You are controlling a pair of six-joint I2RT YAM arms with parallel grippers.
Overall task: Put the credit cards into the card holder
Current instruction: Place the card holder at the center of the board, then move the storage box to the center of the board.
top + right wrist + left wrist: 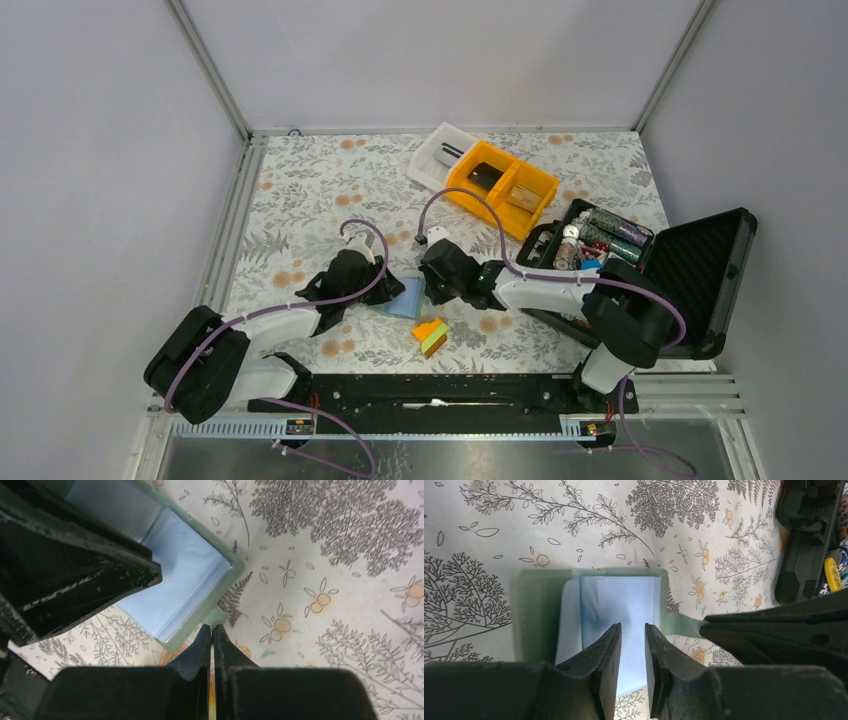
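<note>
Black fingers of the right gripper (212,628) are pressed together with no gap, pinching a small grey-green tab (681,624) that juts from the edge of the card holder (619,597). The left gripper (633,628) is open only a sliver. Its two fingers run parallel over the holder's light-blue inner panel with nothing between them. Whether the tips touch the panel I cannot tell.

In the top view the left arm reaches in from 7 o'clock, low over the bench (300,200), with its wrist pointing towards 3 o'clock. The right arm comes in from 4 o'clock, its forearm nearly level and pointing towards 9 o'clock. The two grippers meet nose to nose near the middle of the bench.

The card holder lies open and flat between them, under the left gripper's tips and at 8 o'clock from the right gripper. A black card (487,178) and a tan card (523,196) sit in an orange-yellow bin (545,183) at 1 o'clock from the holder, well apart from both grippers. A coloured wedge block (431,335) lies near the holder at 5 o'clock.
</note>
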